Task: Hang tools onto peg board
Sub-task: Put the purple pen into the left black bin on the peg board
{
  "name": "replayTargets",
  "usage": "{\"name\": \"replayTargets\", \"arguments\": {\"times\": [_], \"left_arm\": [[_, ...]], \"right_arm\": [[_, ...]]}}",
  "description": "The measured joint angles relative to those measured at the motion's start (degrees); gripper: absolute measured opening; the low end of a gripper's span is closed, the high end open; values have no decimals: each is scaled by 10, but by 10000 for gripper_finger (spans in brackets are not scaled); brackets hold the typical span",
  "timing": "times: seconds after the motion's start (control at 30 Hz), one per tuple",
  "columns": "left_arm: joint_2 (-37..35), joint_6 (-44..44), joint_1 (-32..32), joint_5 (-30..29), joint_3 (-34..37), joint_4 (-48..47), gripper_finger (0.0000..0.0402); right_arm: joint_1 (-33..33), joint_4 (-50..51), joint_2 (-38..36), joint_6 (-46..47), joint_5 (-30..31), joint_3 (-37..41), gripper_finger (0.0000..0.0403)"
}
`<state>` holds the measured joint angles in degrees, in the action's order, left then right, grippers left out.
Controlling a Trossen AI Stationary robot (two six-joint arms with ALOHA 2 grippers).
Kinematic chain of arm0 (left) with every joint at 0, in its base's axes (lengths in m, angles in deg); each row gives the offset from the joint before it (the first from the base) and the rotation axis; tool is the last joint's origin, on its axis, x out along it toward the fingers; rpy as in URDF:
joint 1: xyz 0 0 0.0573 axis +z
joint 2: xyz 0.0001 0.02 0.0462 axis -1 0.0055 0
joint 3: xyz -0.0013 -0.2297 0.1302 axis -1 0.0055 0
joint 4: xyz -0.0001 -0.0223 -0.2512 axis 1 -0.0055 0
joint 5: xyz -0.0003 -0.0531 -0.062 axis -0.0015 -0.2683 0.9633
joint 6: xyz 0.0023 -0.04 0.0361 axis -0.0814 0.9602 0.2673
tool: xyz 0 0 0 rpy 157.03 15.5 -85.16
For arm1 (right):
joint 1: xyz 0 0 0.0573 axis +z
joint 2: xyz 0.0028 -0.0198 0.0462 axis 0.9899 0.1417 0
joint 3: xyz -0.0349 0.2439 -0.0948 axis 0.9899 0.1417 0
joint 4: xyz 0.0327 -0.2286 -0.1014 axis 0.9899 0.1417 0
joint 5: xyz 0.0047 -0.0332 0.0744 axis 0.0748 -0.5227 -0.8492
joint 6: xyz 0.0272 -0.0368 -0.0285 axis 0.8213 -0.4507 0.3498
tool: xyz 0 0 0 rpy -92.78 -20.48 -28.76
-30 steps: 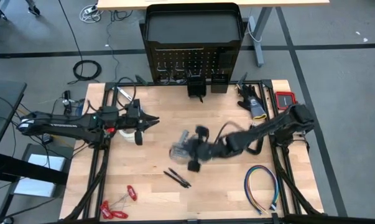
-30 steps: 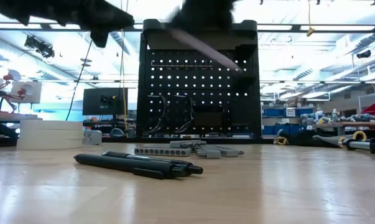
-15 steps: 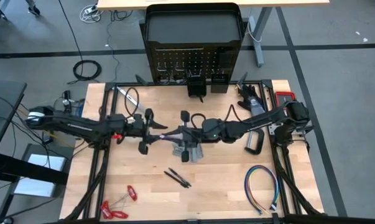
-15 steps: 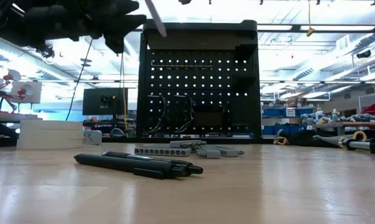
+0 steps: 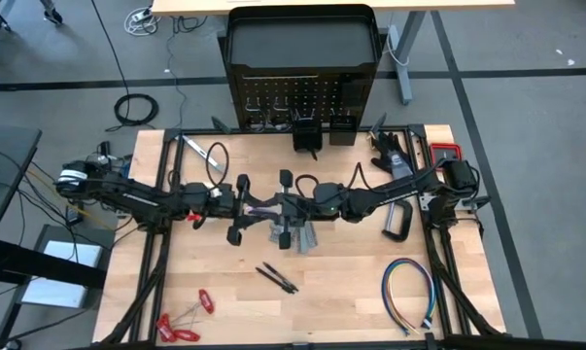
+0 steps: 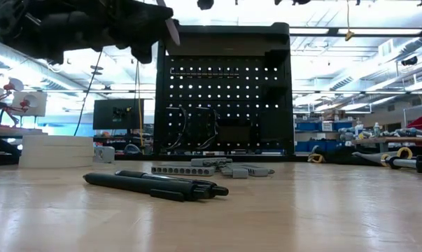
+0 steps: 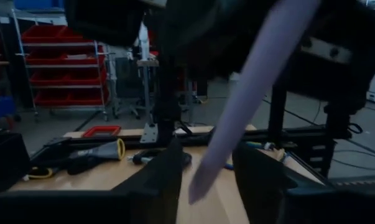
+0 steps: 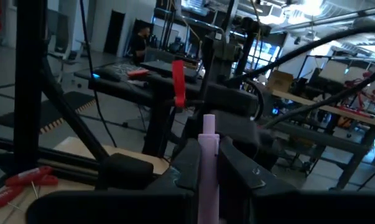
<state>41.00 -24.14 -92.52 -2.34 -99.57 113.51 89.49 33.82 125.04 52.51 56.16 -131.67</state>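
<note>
Hidden and unclear parts above the table's middle

In the high view the two arms cover most of the slim pale purple bar-shaped tool (image 5: pixel 261 205), and whether the left gripper (image 5: pixel 242 207) touches it cannot be told. In the left wrist view the bar's upper end runs out of frame. The small grey metal pieces (image 5: pixel 294 236) lie partly under the right gripper (image 5: pixel 289 207).

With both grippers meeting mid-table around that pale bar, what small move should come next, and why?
Probably the left gripper should close on the pale purple bar. The right gripper grips its other end, while in the left wrist view the bar passes between the left fingers with gaps either side, so the handover looks unfinished.
</note>
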Motion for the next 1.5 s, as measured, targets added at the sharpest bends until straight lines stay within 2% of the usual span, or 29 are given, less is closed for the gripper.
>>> {"name": "replayTargets", "arguments": {"times": [0.23, 0.43, 0.67, 0.8, 0.9, 1.0, 1.1, 1.27, 1.4, 1.5], "left_arm": [[0, -5, -1, 0, -1, 3, 33], [-10, 0, 0, -27, -1, -15, 31], [-70, -47, 0, -172, -1, -144, 31], [-98, -87, -8, -295, -1, -218, 31], [-104, -124, -23, -399, -1, -253, 31], [-99, -156, -35, -483, -1, -274, 31], [-92, -180, -42, -536, -12, -309, 31], [-85, -184, -48, -613, -41, -404, 31], [-79, -182, -53, -618, -56, -426, 31], [-79, -181, -60, -586, -62, -415, 33]], "right_arm": [[0, -3, 0, 7, 20, 0, 49], [2, 1, 0, 19, 85, 0, 82], [45, 8, -29, -48, 220, -1, 157], [70, 59, -48, -69, 332, 0, 198], [80, 94, -59, -34, 376, 0, 219], [80, 137, -56, 22, 373, -1, 228], [69, 192, -46, 63, 368, 3, 230], [49, 185, -20, 98, 362, 10, 227], [29, 140, -3, 112, 350, 10, 227], [6, 86, 24, 102, 316, 10, 227]]}}
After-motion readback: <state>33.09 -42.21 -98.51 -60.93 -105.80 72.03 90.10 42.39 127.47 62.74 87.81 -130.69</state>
